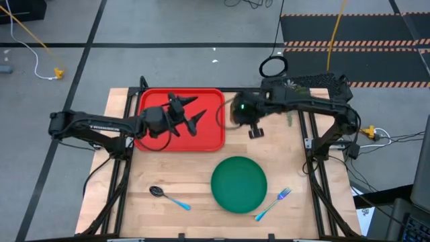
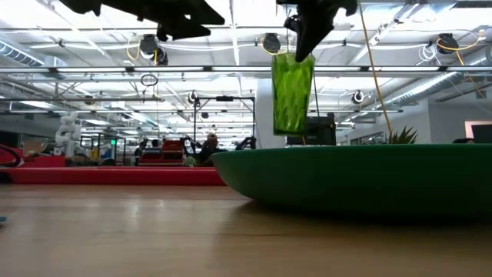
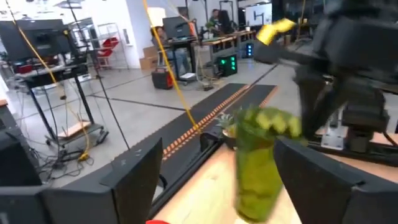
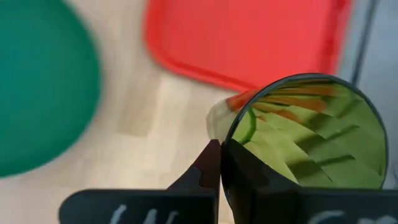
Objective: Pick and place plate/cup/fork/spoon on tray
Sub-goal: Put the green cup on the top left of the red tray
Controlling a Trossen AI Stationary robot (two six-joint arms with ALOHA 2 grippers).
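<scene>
Beside tray (image 1: pixel 156 138) | cup (image 2: pixel 292 92): translucent olive-green, ribbed, upright, lifted

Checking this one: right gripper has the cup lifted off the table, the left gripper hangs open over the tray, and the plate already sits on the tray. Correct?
Not quite. The plate lies on the bare table, not on the tray, as the high view shows. The rest holds: the right gripper holds the cup aloft, and the left gripper hangs open over the tray.

A robotics lab hall: desks with monitors (image 3: pixel 177 26), rolling racks (image 3: pixel 59 93), cables, hazard-striped floor mats (image 1: pixel 349 30).
</scene>
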